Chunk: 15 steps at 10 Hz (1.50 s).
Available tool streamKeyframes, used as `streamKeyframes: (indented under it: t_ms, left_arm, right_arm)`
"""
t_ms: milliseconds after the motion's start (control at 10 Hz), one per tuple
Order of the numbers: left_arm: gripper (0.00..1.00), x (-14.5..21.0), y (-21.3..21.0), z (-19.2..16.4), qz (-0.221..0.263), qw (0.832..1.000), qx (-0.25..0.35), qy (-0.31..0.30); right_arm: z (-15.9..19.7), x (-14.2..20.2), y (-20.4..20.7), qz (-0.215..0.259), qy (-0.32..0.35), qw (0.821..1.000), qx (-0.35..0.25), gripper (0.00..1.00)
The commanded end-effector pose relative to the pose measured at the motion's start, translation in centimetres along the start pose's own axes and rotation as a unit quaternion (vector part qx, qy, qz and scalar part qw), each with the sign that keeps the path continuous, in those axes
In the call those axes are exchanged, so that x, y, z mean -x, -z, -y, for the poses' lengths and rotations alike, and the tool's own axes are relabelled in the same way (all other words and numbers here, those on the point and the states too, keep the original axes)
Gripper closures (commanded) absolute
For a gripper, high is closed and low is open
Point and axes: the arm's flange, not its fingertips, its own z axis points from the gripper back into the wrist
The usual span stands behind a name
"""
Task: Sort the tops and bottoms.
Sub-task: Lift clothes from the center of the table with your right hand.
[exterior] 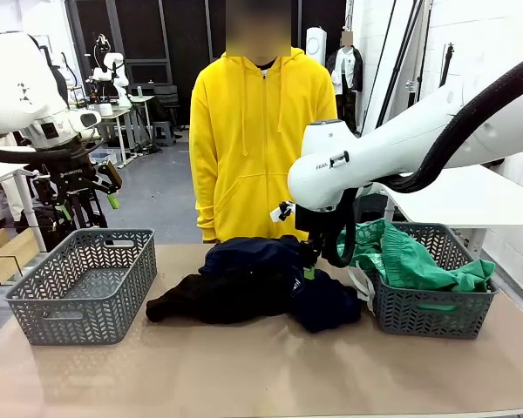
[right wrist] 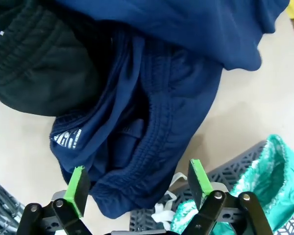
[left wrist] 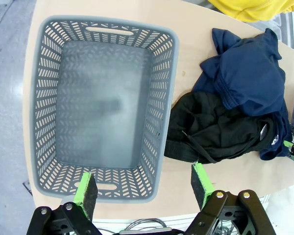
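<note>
Dark garments (exterior: pixel 253 283) heaped at middle of counter (exterior: pixel 244 374) (navy over black). Green garment (exterior: pixel 410 257) in right basket (exterior: pixel 427 309). Right jaws apart, just above navy edge of heap. Left jaws apart, above left basket (exterior: pixel 78 287). Person (exterior: pixel 261 131) behind counter.
</note>
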Motion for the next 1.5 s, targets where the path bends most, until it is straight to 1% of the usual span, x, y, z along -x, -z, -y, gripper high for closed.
streamKeyframes:
  t_ms: [0,300,700,800,1000,1200,1300,1400]
  left_arm:
    - [0.00,0.1,-0.1,0.0,0.006,1.000,-0.006,-0.009]
    - [0.00,0.1,-0.1,0.0,0.006,1.000,-0.006,-0.009]
    - [0.00,0.1,-0.1,0.0,0.006,1.000,-0.006,-0.009]
    - [0.00,0.1,-0.1,0.0,0.006,1.000,-0.006,-0.009]
    - [0.00,0.1,-0.1,0.0,0.006,1.000,-0.006,-0.009]
    - [0.00,0.1,-0.1,0.0,0.006,1.000,-0.006,-0.009]
    - [0.00,0.1,-0.1,0.0,0.006,1.000,-0.006,-0.009]
    - [0.00,0.1,-0.1,0.0,0.006,1.000,-0.006,-0.009]
  right_arm:
    - [-0.2,-0.3,0.6,-0.007,0.012,1.000,-0.012,0.00]
    - [-1.1,0.5,1.8,0.006,0.011,0.999,-0.032,0.00]
    - [-2.3,0.2,3.9,0.019,0.008,0.999,-0.047,0.00]
    - [-2.4,0.0,4.5,0.016,0.011,0.999,-0.039,0.00]
    - [-2.6,-0.2,5.1,0.011,0.006,0.999,-0.043,0.00]
    - [-2.6,-0.2,5.2,-0.003,0.016,1.000,-0.014,0.00]
    - [-2.6,-0.2,5.2,-0.003,0.013,1.000,-0.018,0.14]
    - [-2.6,-0.2,5.1,-0.001,0.015,1.000,-0.017,0.33]
